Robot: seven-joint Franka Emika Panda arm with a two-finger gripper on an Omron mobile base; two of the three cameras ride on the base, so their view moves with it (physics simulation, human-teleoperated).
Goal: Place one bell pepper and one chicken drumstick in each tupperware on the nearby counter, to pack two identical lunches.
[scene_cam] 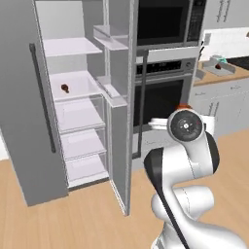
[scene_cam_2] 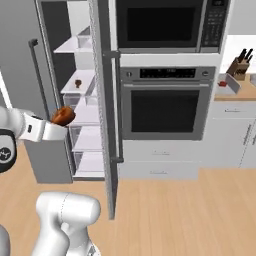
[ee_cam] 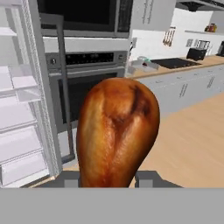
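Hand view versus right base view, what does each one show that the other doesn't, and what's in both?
Hand view alone: the dark cooktop on the far counter, and the tool shut on the chicken drumstick seen close up.

Right base view alone: a knife block on the counter beside the oven, and a second small drumstick on a fridge shelf.

Both: the held drumstick, the open fridge door, the wall oven and the microwave above it.

Open fridge point(scene_cam: 73, 112) at left, with a small item point(scene_cam: 64, 88) on a middle shelf. Right of it, the oven point(scene_cam_2: 165, 102) beneath the microwave point(scene_cam_2: 165, 25). The bench point(scene_cam: 221, 75) lies further right, carrying containers point(scene_cam: 217, 64). The drumstick point(ee_cam: 116, 135) sits in the hand point(ee_cam: 107, 179) before the oven.
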